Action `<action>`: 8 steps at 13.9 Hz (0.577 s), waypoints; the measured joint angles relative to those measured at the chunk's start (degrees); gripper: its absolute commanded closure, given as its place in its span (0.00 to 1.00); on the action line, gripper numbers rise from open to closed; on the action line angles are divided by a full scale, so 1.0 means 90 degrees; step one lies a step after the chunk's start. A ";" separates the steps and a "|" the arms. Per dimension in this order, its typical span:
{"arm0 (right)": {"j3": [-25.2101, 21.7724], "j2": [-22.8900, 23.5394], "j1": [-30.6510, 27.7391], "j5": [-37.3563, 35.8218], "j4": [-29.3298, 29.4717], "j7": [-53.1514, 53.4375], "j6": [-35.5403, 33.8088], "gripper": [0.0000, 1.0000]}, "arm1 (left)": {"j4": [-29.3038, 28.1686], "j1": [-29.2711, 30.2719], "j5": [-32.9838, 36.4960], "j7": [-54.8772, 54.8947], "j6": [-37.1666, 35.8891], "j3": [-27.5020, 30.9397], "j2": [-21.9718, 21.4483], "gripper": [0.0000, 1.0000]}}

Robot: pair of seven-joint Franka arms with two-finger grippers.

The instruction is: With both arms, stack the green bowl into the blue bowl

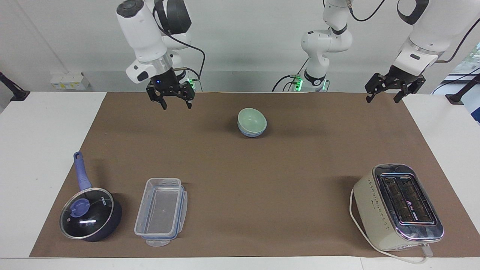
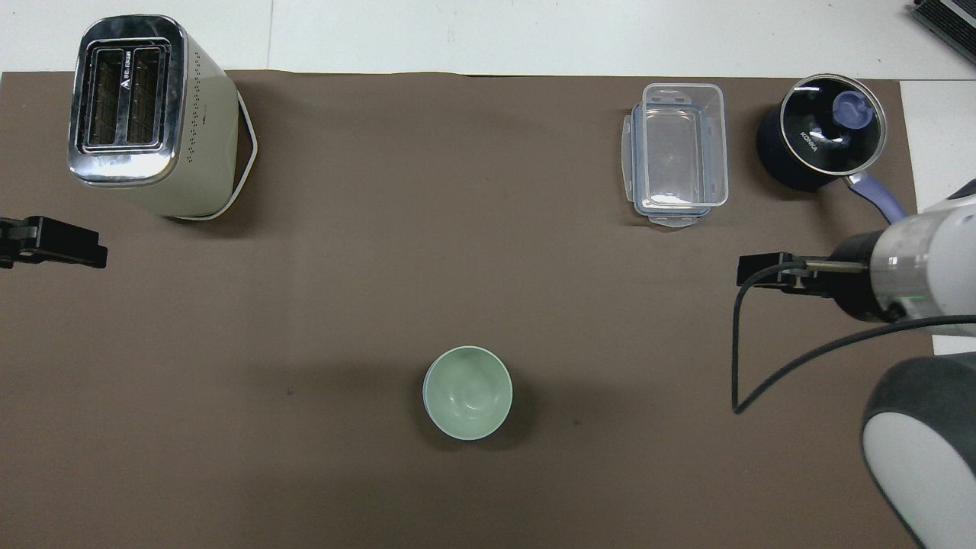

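At table centre, on the half of the brown mat [image 1: 240, 180] nearer the robots. Clock directions below are read on a dial laid flat on the table and centred on the bowls, with twelve o'clock pointing straight away from the robots.

Item 1. Green bowl [image 1: 252, 119]: pale mint, upright, mouth up, nested inside item 2. Nothing shows inside it. No gripper touches it.

Item 2. Blue bowl [image 1: 250, 133]: periwinkle, upright on the mat, directly under the green bowl. Only its lower wall and a thin band of rim show around the green one.

Item 3. Right gripper [image 1: 176, 106]: roughly three o'clock, raised in the air over the mat toward the right arm's end, well apart from the bowls. Fingers spread, pointing down, nothing between them.

Item 4. Left gripper [image 1: 381, 100]: roughly nine o'clock, raised over the mat's edge at the left arm's end, well apart from the bowls. Fingers spread, nothing held. This arm waits.

Item 5. Clear plastic container [image 1: 161, 212]: about one o'clock, near the mat's edge farthest from the robots. Rectangular, lidless, with blue-trimmed side clips. Nothing shows inside.

Item 6. Dark saucepan [image 1: 90, 214]: about two o'clock, just beside the container. Glass lid on, blue knob, blue handle angled toward the robots.

Item 7. Cream toaster [image 1: 397, 206]: about ten o'clock, two slots up, chrome top, white cord around its base.
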 measured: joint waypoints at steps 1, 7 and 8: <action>0.0003 0.0096 -0.0131 -0.0146 0.0342 -0.0075 -0.0226 0.00 | 0.0000 0.0000 0.0000 0.0000 0.0000 0.0000 0.0000 0.00; 0.0009 0.1095 -0.0419 -0.0453 0.2152 -0.0495 -0.1493 0.00 | 0.0000 0.0000 0.0000 0.0000 0.0000 0.0000 0.0000 0.00; 0.0012 0.1230 -0.0419 -0.0456 0.2340 -0.0495 -0.1596 0.00 | 0.0000 0.0000 0.0000 0.0000 0.0000 0.0000 0.0000 0.00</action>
